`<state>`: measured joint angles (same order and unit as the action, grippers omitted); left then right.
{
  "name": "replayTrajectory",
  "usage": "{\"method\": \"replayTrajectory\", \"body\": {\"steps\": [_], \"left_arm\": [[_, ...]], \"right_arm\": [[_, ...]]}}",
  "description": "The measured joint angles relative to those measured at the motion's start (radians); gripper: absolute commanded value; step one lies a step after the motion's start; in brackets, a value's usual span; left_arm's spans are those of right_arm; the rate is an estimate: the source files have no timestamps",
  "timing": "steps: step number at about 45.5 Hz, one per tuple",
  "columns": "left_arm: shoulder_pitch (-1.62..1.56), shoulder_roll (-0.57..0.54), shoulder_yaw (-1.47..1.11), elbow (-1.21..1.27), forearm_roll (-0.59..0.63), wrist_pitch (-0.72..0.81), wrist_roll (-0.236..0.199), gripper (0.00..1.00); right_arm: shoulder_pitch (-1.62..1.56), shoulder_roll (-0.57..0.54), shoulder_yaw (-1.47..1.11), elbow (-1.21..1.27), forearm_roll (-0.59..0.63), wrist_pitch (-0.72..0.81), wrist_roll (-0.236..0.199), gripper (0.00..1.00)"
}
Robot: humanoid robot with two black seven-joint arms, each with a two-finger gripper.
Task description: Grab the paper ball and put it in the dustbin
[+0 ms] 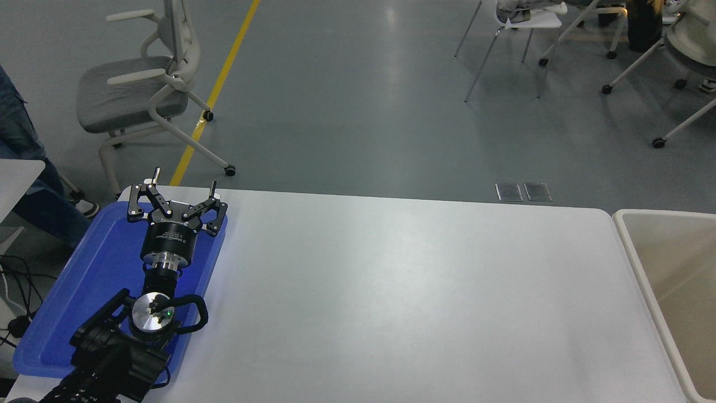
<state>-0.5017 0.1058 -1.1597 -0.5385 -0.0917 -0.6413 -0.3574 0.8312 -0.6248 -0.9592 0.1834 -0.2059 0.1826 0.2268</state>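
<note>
The dustbin (632, 246) stands at the table's right end, with a white rounded rim and a beige inside; only its left part shows. The paper ball is out of view. My left gripper (183, 178) is parked at the lower left over the blue tray (95, 280); it is open and empty, fingers pointing away from the camera. My right arm and gripper are out of view.
The white table (403, 291) runs from the tray to the dustbin. Beyond its far edge a grey office chair (140, 84) stands on the floor at top left. A person's leg in jeans (22, 157) is at the left edge. Chairs stand at top right.
</note>
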Motion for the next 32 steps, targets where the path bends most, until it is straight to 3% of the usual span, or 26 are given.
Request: {"method": "replayTrajectory", "body": {"steps": [11,26,30,32], "left_arm": [[0.000,0.000,0.000,0.000,0.000,0.000,0.000,1.00],[-0.001,0.000,0.000,0.000,0.000,0.000,0.000,1.00],[-0.001,0.000,0.000,0.000,0.000,0.000,0.000,1.00],[-0.001,0.000,0.000,0.000,0.000,0.000,0.000,1.00]], "right_arm": [[-0.088,0.066,0.088,-0.064,0.086,-0.003,-0.003,0.00],[-0.150,0.114,0.170,-0.088,0.115,-0.009,-0.004,0.00],[-0.159,0.119,0.179,-0.092,0.118,-0.010,-0.005,0.08],[-0.164,0.121,0.182,-0.092,0.119,-0.010,-0.005,0.17]]}}
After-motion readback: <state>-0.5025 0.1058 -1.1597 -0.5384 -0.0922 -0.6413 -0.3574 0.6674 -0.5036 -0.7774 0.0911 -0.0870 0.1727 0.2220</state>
